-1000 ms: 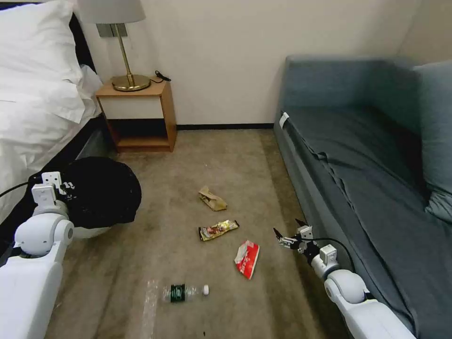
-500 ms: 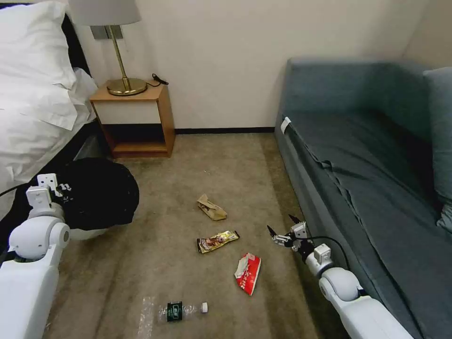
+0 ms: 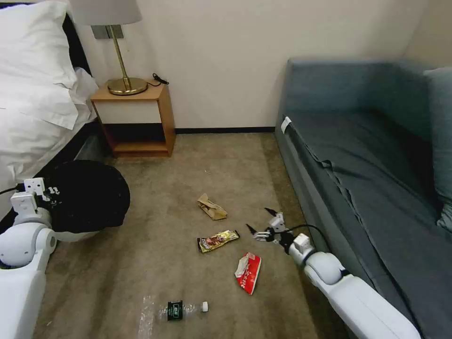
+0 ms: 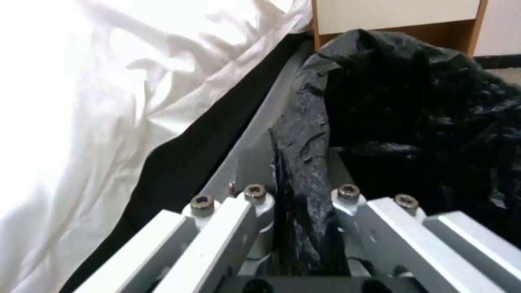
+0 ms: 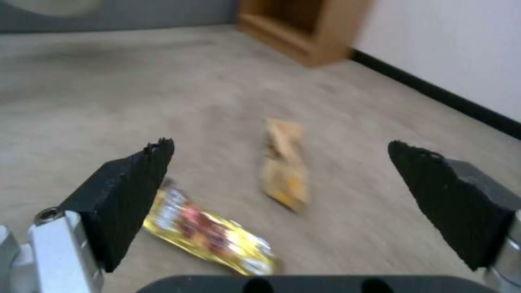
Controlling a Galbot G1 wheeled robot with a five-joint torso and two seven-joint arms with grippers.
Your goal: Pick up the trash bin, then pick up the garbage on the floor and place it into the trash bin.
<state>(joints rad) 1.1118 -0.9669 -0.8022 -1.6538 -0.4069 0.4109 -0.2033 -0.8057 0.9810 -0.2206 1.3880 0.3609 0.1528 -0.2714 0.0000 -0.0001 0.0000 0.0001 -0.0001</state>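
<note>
The trash bin (image 3: 87,200), black liner pinched in my left gripper (image 4: 301,211), hangs beside the bed (image 3: 28,117). Just beyond my right gripper (image 3: 261,222), its jaws spread wide above the carpet (image 3: 155,263), lie the tan paper bag (image 3: 212,208) and gold snack wrapper (image 3: 217,240); the red-and-white wrapper (image 3: 248,273) sits just below it, the bottle (image 3: 181,310) farther toward me.

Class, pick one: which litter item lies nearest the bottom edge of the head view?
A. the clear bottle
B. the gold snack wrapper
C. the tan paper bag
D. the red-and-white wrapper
A: the clear bottle lies lowest, below the red-and-white wrapper, gold snack wrapper and tan paper bag.
</note>
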